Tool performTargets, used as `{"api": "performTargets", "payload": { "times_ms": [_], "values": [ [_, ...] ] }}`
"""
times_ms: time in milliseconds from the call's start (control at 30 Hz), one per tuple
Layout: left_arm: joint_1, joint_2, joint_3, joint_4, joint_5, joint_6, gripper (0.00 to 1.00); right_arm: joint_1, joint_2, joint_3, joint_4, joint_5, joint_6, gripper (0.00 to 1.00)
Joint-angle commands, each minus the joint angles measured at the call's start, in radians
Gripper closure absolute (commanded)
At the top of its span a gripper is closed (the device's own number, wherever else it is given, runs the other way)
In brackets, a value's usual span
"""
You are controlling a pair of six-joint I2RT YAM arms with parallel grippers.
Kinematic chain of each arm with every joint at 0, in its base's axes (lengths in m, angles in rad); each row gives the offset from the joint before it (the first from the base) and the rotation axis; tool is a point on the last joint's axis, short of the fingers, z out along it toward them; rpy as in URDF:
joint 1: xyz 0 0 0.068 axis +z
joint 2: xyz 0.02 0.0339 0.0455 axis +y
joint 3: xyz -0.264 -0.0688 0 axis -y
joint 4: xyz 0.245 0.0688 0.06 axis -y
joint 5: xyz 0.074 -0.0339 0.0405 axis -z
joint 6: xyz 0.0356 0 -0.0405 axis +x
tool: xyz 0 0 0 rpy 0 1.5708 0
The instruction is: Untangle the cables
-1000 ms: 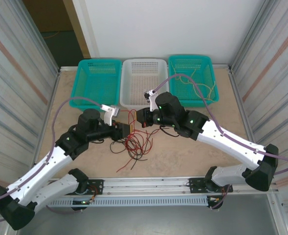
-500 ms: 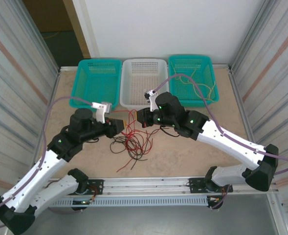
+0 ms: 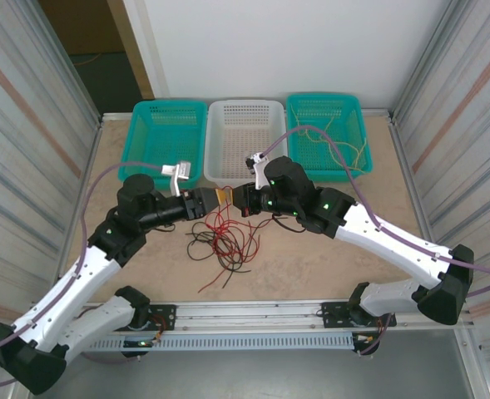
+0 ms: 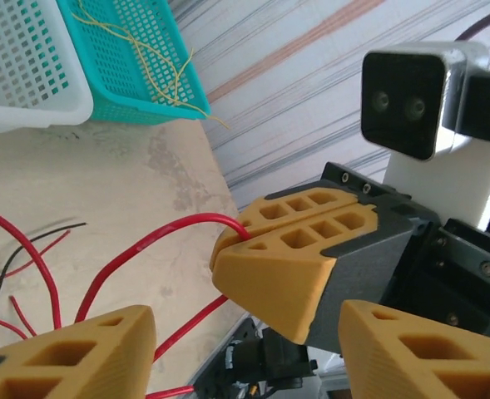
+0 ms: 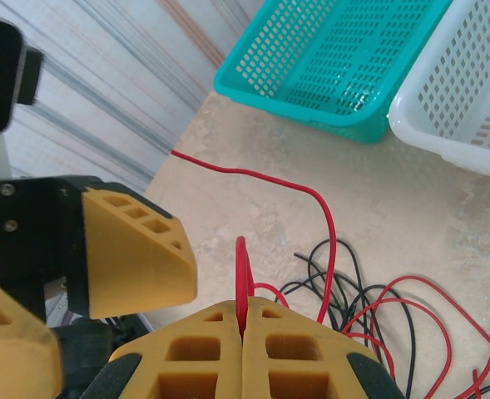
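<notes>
Right tool (image 5: pixel 243 326), in its own wrist view, is pressed together on an upright loop of red cable (image 5: pixel 243 266). More red and black cables (image 5: pixel 369 312) sprawl beneath it on the beige, mottled worktop (image 5: pixel 411 216). Left wrist view: left tool (image 4: pixel 245 322) is spread wide, its fingers (image 4: pixel 70 353) flanking the right tool's pads. From above, both tools meet over mid-worktop, the tangle just on their near side, a white basket (image 3: pixel 243 141) and teal baskets (image 3: pixel 168 137) beyond, striped, curtain-like walls (image 3: pixel 28 125) either side.
</notes>
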Motion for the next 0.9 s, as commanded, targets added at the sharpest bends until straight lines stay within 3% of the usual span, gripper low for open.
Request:
{"api": "performTargets", "payload": {
  "times_ms": [0,167,433,867],
  "values": [
    [-0.005,0.002,-0.040,0.075,0.031,-0.103,0.27,0.011,-0.002,-0.003,0.010,0.011,-0.006,1.00],
    [-0.005,0.017,-0.037,0.089,-0.021,-0.181,0.20,0.028,0.007,0.003,0.010,0.006,-0.025,1.00],
    [0.008,0.046,-0.038,0.096,-0.064,-0.251,0.21,0.053,0.031,0.011,0.010,-0.010,-0.050,1.00],
    [0.110,0.077,-0.013,0.094,-0.061,-0.288,0.31,0.081,0.055,-0.006,0.008,-0.052,-0.044,1.00]
  ]
}}
